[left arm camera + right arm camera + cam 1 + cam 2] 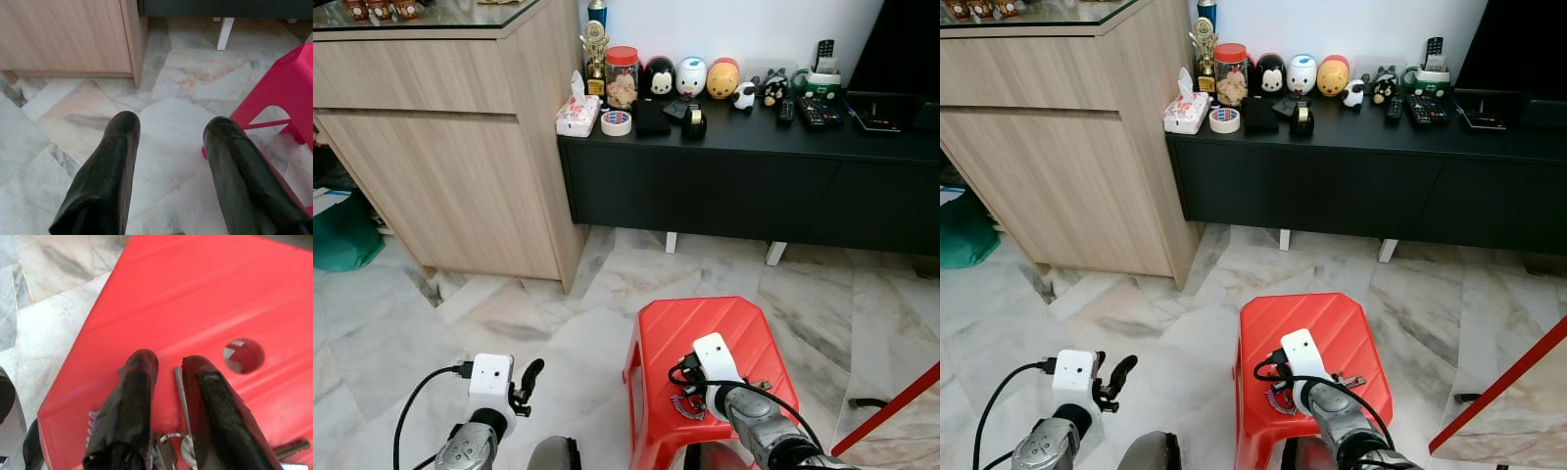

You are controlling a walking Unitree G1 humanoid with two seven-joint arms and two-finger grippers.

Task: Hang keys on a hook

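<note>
Right gripper (pixel 166 367) down on the red stool (pixel 724 328) near its front edge, fingers narrowly apart straddling the keys (pixel 182 396), not visibly clamped. Left gripper (pixel 171 147) spread wide over marble floor (pixel 509 313). Farther back: wooden cabinet (pixel 460 147), black console (pixel 754 176).

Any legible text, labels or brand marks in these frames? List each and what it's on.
None can be read.
Tissue pack on the black console: print too small to read.
Red-lidded jar: no label can be made out.
Remote controls: button markings blurred.
Gold trophy: any plaque text too small.
Key tag on the red stool: emblem blurred.
</note>
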